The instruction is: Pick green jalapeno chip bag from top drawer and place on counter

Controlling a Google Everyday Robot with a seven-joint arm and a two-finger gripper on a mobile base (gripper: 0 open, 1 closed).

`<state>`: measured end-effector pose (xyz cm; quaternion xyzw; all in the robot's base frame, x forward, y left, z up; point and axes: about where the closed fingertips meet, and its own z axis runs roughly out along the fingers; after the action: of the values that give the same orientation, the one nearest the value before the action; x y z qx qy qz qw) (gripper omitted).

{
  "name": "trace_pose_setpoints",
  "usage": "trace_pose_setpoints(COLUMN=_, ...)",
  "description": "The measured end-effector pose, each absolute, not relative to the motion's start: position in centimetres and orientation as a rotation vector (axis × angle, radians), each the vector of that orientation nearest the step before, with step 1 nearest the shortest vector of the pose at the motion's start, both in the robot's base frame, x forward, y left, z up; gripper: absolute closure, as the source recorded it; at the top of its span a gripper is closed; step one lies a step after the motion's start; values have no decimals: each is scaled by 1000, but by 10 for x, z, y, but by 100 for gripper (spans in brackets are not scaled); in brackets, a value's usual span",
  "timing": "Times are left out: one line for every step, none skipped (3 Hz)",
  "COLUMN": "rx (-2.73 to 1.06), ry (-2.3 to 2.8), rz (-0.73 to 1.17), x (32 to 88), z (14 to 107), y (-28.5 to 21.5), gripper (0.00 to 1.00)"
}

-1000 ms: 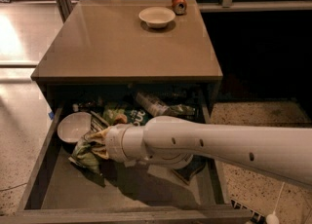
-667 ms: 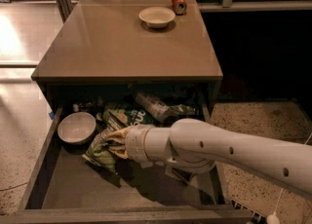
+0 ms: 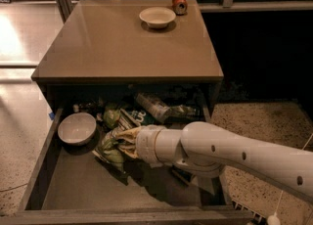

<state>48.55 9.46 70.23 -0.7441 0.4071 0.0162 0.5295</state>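
Wide, shallow grey-brown top drawer (image 3: pixel 45 172) stands pulled out. The dark green glossy foil chip bag with white lettering (image 3: pixel 132 118) lies at mid-rear among other packets, partly covered. The robot's tan two-finger gripper (image 3: pixel 118 143) is down in the drawer, just in front of that bag. It holds a crumpled yellow-green packet (image 3: pixel 110 151). The gripper is shut on this packet.

We judge the bag light, soft and air-filled, with slick foil that will slide and crackle. Its contents look fragile, so squeeze gently. The best hold is probably a crimped end seam or a pinched fold, not the puffed middle. The flat glossy tan-brown counter (image 3: pixel 122 48) above carries a white bowl (image 3: pixel 157 17) and a can (image 3: pixel 179 2).
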Motion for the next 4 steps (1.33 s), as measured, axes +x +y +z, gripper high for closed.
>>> trace_pose_setpoints(rx=-1757, ry=995, rz=19, x=494, z=699, y=92, gripper=100)
trace_pose_setpoints(rx=-1727, ry=1030, rz=-40, x=508, z=712, y=72, gripper=100)
trace_pose_setpoints(rx=-1667, ry=1078, rz=-181, x=531, z=754, y=26, gripper=100)
trace_pose_setpoints(rx=-1623, ry=1098, rz=-272, x=547, z=787, y=-3, gripper=100)
